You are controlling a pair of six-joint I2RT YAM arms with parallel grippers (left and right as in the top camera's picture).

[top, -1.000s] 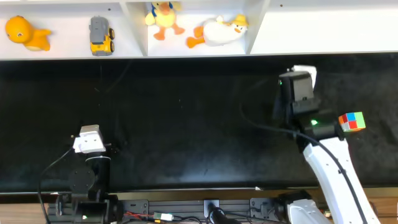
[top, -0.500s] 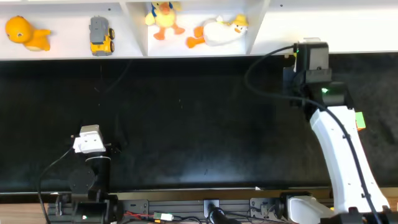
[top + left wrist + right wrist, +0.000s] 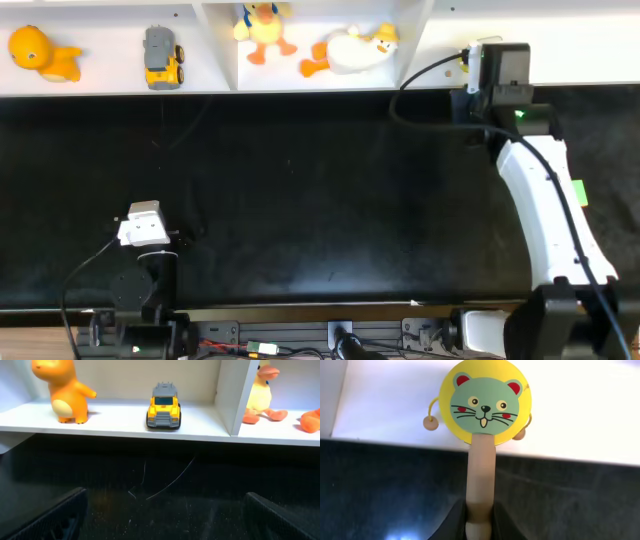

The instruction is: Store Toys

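Note:
My right gripper (image 3: 480, 521) is shut on the wooden handle of a rattle drum (image 3: 485, 407), a yellow disc with a green cat face and two bead strikers. The drum head is over the floor of the white shelf's (image 3: 580, 420) right compartment, and the handle spans the shelf edge. From above, the right gripper (image 3: 490, 62) is at the shelf's front edge, right of the divider. My left gripper (image 3: 143, 222) is raised over the left of the black mat, open with nothing in it (image 3: 165, 527). A multicoloured cube (image 3: 578, 192) peeks out from behind the right arm.
Along the shelf are an orange figure (image 3: 40, 52), a yellow truck (image 3: 162, 58), a yellow plush duck (image 3: 264, 30) and a white plush duck (image 3: 352, 50). The left wrist view faces the orange figure (image 3: 67, 390) and the truck (image 3: 163, 406). Black mat (image 3: 300, 190) covers the table.
The right arm has stretched away from the table's middle to the shelf with the rattle drum, and now covers most of the cube. The left arm has not moved.

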